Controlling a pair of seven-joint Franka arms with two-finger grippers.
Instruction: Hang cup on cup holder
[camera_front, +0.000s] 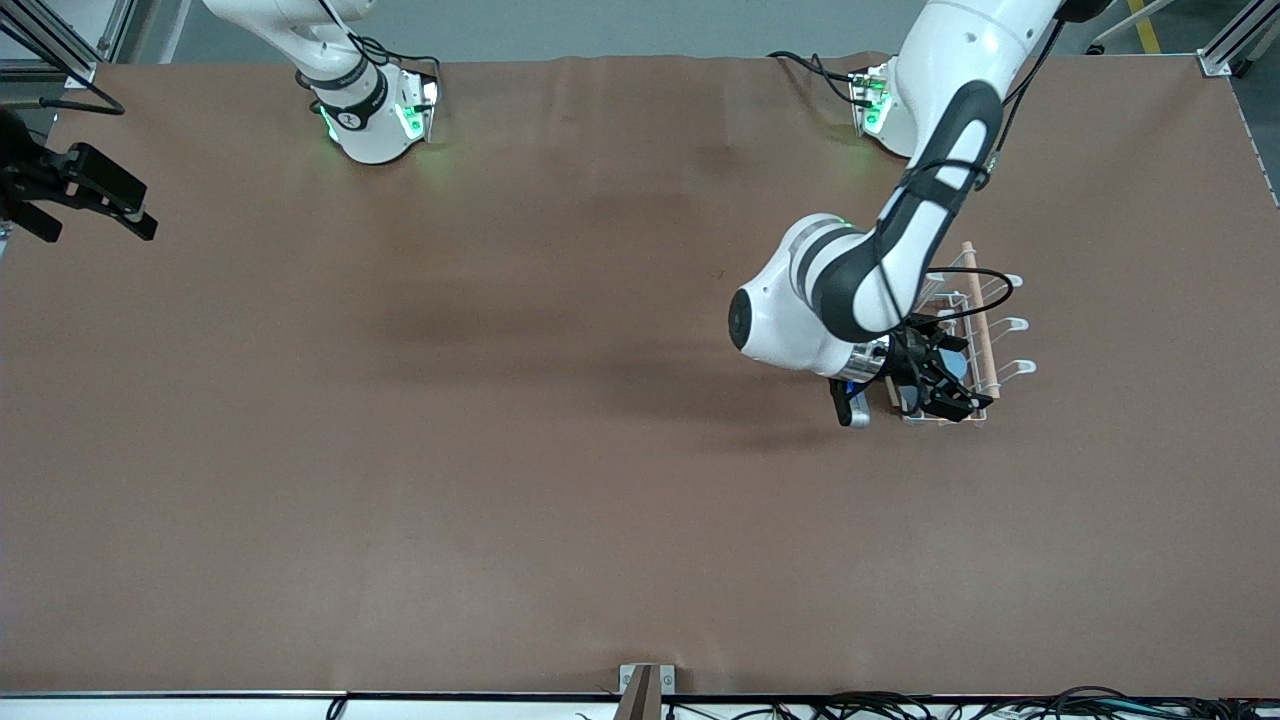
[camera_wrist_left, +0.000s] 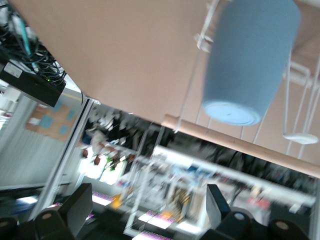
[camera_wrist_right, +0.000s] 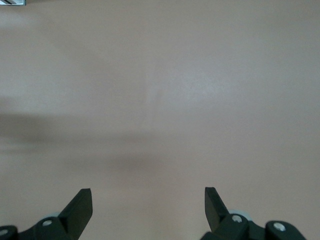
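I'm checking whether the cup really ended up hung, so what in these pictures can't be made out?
- Front view: the left gripper and its wrist cover most of the cup and part of the cup holder.
- Left wrist view: the cup is cut off by the picture's edge; the prong under it, if any, is hidden by its body.
- Right wrist view: the right gripper, waiting open, sees only bare table.

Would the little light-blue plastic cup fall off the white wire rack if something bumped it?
Probably, with a firm bump. The light-blue plastic cup looks small and smooth, so likely light and slippery. It seems to sit loosely over a prong of the white wire rack, nothing clamping it. The open left gripper is clear of it.
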